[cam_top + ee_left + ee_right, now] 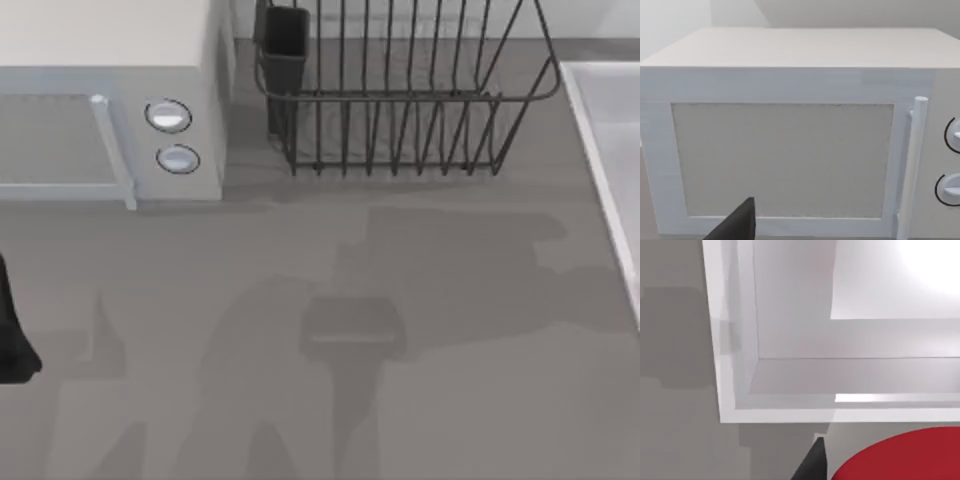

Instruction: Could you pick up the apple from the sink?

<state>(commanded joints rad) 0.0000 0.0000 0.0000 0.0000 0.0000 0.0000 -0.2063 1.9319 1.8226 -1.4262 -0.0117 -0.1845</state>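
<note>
Black AgileX arms, plain and unmarked

The left arm (12,340) is a matte black, blocky shape with rounded corners. On each wrist camera a dark charcoal finger (737,225) tapers to a wedge-like point; the right one (812,462) looks alike.

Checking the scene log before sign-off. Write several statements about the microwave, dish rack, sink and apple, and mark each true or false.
1. The microwave door is shut. True.
2. The dish rack stands at the microwave's left. False: at its right.
3. The apple is green. False: it is red.
4. The sink lies at the table's right edge. True.
5. The microwave has three knobs. False: two.
</note>
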